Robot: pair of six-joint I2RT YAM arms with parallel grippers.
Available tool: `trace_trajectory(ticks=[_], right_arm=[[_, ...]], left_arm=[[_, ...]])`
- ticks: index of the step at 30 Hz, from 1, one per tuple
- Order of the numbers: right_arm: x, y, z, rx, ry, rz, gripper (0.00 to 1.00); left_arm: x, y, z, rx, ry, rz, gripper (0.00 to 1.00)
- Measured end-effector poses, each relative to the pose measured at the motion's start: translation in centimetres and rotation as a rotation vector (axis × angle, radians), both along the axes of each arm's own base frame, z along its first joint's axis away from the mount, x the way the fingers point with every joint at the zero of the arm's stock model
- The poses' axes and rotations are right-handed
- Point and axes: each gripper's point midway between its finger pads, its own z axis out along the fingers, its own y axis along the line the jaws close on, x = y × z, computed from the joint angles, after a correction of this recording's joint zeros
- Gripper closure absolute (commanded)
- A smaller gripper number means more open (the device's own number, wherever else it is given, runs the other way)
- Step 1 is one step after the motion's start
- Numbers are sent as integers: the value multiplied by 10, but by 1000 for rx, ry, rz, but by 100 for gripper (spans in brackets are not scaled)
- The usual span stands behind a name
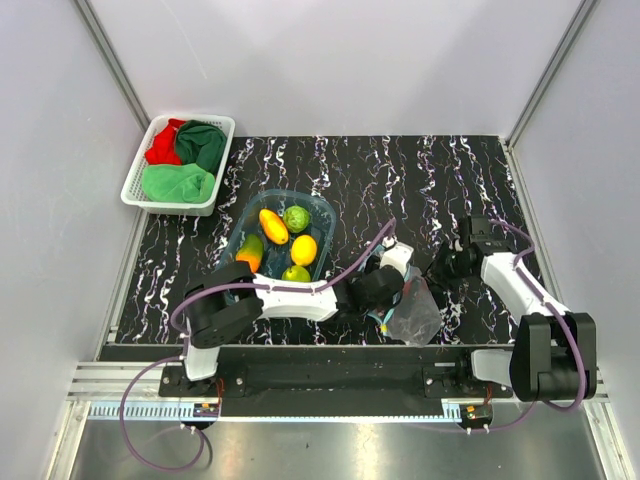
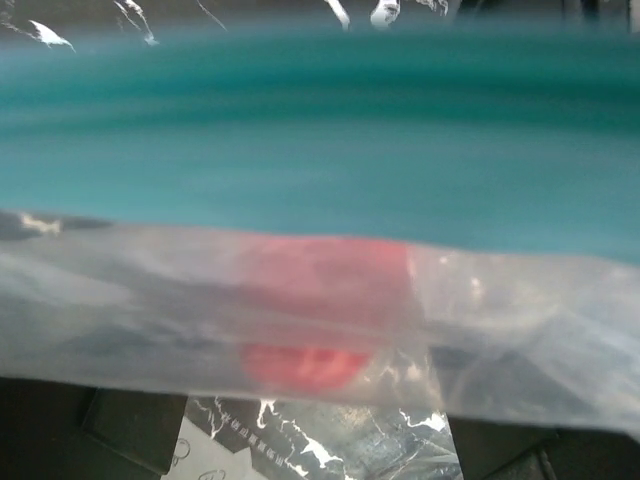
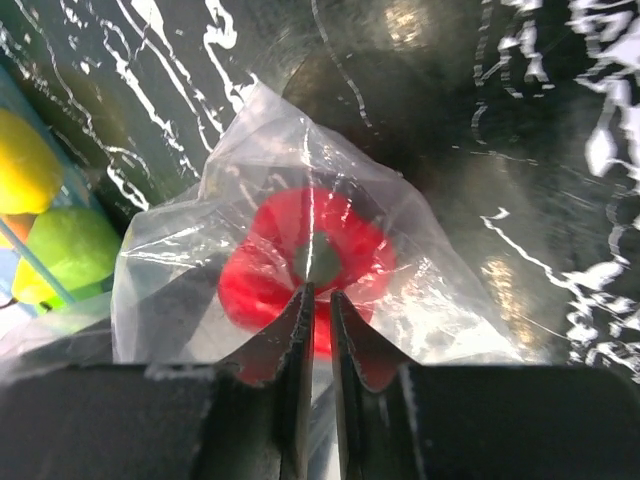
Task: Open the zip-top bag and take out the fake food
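Right claw pinches zip-top bag; fake food just beyond.

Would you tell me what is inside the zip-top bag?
One red fake food piece with a green centre shows through the zip-top bag; the right end effector hides its lower part, and folds may hide more.

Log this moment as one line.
stage: opening bag | right pincer: shut on clear floppy zip-top bag | left pincer: open by teal zip strip | red glossy fake food: inside bag
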Motion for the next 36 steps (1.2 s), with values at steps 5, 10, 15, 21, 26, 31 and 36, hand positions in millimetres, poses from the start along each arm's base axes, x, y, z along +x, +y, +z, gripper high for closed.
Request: trace_trajectory(ticks=[5,10,15,21,26,31,36], right_arm=[[0,8,-3,51,5,19,82],[4,12,0,74,-15,28,77],[3,6,3,33,-18,27,52],[14,-8,49,-51,-149,9,29],[12,-13,102,-83,-287,11,9],[-12,-5,146,-34,-428,51,0],[-53,16,164,97,-513,117,0]], left_arm=[[-2,-3,-17,27,27,-18,8],[-4,-2,-30,49,45,-27,23],[0,-3,-34,51,54,-19,71],[7,16,-27,72,75,8,100],[14,27,3,84,82,31,100],[18,21,30,57,99,57,100],[19,32,27,80,153,108,100]])
